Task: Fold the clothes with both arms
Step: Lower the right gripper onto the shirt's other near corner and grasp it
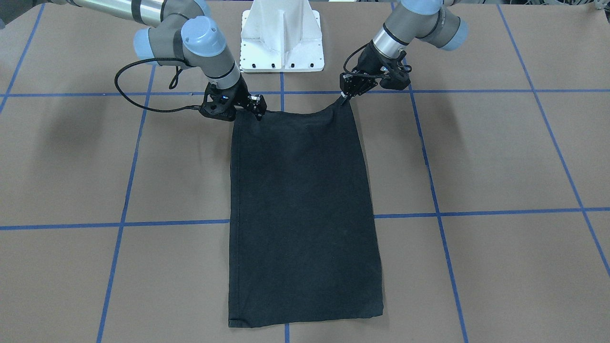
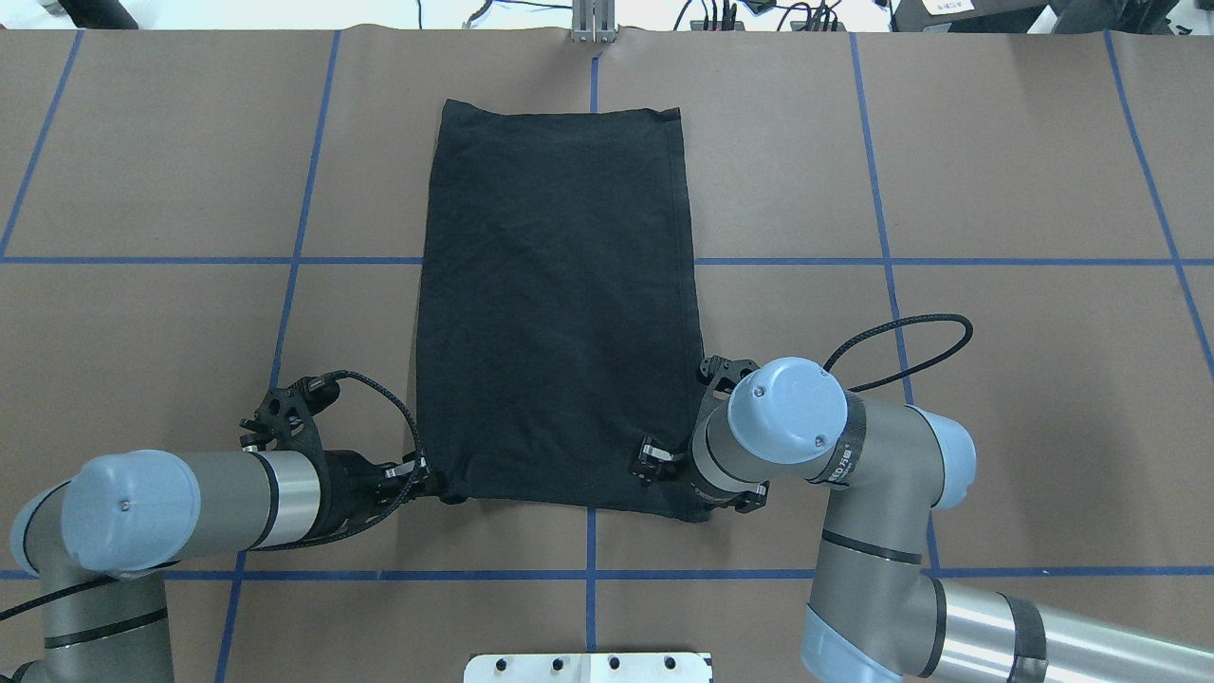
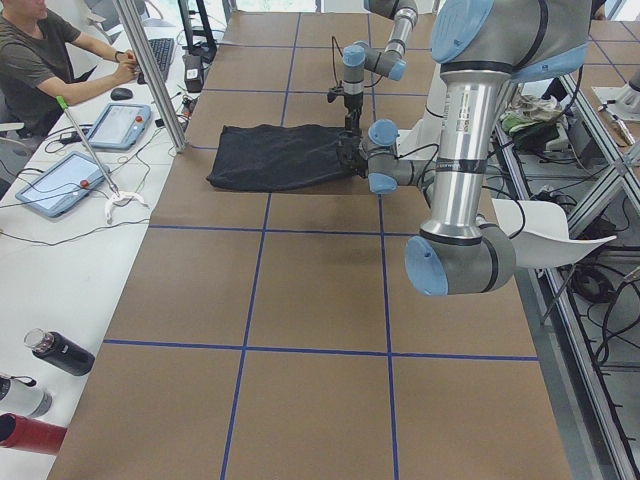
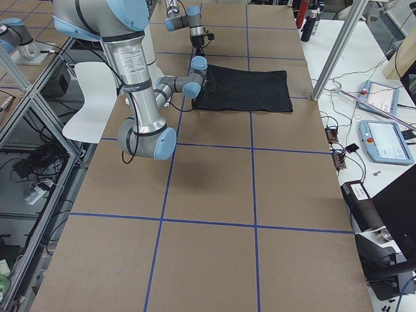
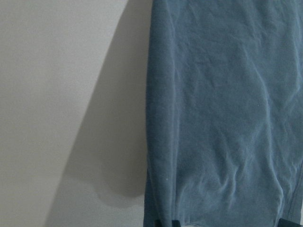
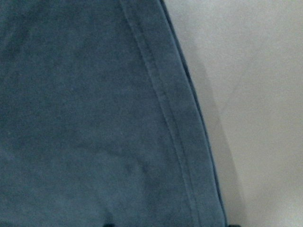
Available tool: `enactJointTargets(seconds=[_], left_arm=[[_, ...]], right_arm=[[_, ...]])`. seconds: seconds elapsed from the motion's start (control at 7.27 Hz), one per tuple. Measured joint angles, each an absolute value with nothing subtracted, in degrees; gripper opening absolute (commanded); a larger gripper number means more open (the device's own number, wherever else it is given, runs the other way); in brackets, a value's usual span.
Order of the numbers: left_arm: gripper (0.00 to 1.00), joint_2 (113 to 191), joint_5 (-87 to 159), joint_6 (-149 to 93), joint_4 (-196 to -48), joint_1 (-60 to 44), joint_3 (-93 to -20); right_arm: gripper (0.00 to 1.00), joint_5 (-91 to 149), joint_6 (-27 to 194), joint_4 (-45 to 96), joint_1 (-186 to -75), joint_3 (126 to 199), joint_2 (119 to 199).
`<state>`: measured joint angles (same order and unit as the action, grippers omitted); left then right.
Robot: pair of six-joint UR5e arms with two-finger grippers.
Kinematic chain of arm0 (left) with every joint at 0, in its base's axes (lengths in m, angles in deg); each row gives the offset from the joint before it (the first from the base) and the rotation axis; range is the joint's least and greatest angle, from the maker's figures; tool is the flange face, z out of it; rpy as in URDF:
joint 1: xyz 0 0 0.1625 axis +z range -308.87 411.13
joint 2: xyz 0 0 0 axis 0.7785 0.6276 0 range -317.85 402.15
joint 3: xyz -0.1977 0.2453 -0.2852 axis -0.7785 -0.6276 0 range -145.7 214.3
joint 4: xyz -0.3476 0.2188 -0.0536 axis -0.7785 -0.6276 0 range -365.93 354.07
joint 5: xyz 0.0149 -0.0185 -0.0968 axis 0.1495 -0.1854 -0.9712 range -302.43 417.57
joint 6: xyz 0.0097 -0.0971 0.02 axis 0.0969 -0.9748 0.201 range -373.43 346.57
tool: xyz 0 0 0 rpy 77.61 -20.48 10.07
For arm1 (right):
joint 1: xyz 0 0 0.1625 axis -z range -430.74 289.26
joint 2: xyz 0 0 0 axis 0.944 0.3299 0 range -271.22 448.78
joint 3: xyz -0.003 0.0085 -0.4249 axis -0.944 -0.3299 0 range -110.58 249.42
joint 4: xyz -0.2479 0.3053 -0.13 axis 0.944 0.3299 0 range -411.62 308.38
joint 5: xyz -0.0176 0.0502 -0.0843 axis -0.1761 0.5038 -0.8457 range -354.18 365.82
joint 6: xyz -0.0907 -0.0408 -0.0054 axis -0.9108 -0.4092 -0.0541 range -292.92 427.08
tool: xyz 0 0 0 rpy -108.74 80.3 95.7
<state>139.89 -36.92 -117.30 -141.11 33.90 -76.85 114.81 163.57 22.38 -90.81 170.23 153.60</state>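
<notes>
Covering the middle of the taped brown table (image 2: 948,171) with a narrow-folded black shirt (image 2: 555,304), lengthwise, plain side up. Reaching in low with the left arm (image 2: 218,498) and right arm (image 2: 854,446) at the end nearest the white base (image 1: 281,43). Pinching one near corner in the closed left gripper (image 1: 344,98), holding it slightly off the table; closing on the other corner with the still open right gripper (image 1: 259,110).

T-shirt (image 2: 555,304) on table (image 2: 948,142) | left tool (image 1: 343,98) near-left corner | right tool (image 1: 259,110) near-right corner
</notes>
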Motion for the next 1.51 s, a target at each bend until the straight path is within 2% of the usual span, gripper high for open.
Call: enactJointTargets(seconds=[0.14, 0.83, 1.24, 1.38, 1.51], left_arm=[[0.00, 139.9, -36.9, -117.3, -141.1, 33.9, -76.8], [0.00, 140.0, -36.9, -117.3, -141.1, 33.9, -76.8], [0.00, 140.1, -36.9, -117.3, -141.1, 33.9, -76.8], [0.00, 140.1, -36.9, -117.3, -141.1, 33.9, -76.8], [0.00, 140.1, -36.9, -117.3, -141.1, 33.9, -76.8]], right_arm=[[0.74, 114.8, 163.6, 22.4, -90.8, 170.2, 153.6], [0.29, 114.8, 163.5, 22.4, -90.8, 170.3, 153.5], [0.17, 114.4, 163.4, 22.2, -90.8, 170.3, 153.5], [0.00, 114.3, 163.4, 22.2, -90.8, 170.3, 153.5], [0.00, 114.3, 163.4, 22.2, -90.8, 170.4, 153.6]])
